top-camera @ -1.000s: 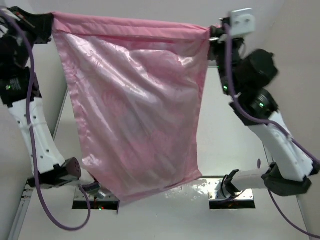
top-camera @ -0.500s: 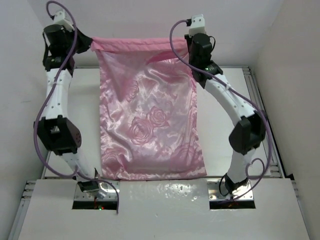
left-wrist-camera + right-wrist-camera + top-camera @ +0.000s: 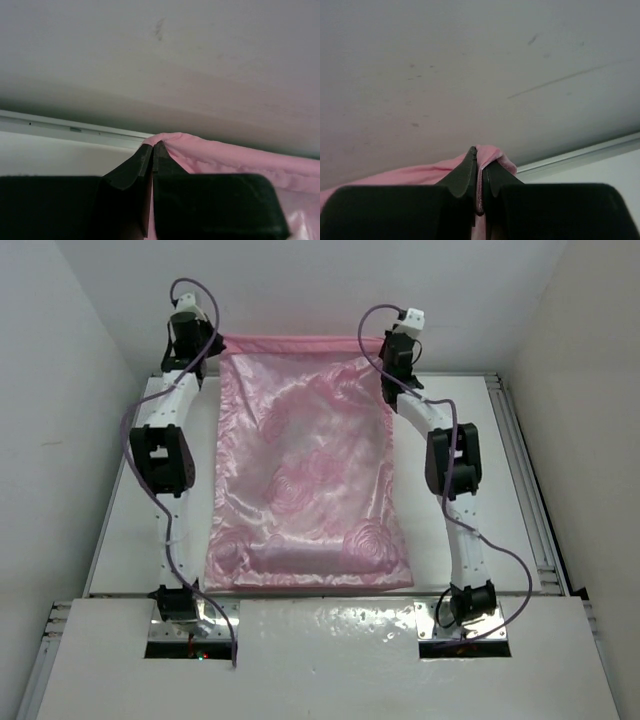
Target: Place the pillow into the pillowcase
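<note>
Step in hand: settling the pillowcase. I have the pillowcase (image 3: 305, 480) held by its two far corners at 12 o'clock; the left pincer (image 3: 216, 340) is clenched on the 11 o'clock corner and the right pincer (image 3: 386, 340) on the 1 o'clock corner. Both wrist views confirm this: the left pincer (image 3: 152, 148) and right pincer (image 3: 479, 154) each have pink satin nipped between closed tips. The held edge runs taut between them; the rest slopes down toward 6 o'clock and rests on the tabletop (image 3: 120, 520).

The pillow is not directly visible; the near portion of the pillowcase looks thin and flat at its 6 o'clock edge, so I judge it is not inside yet.

Next move, as I judge it: lower both corners together onto the tabletop at equal spacing; release only once the fabric is slack; watch for uneven descent, which could skew the fabric.
</note>
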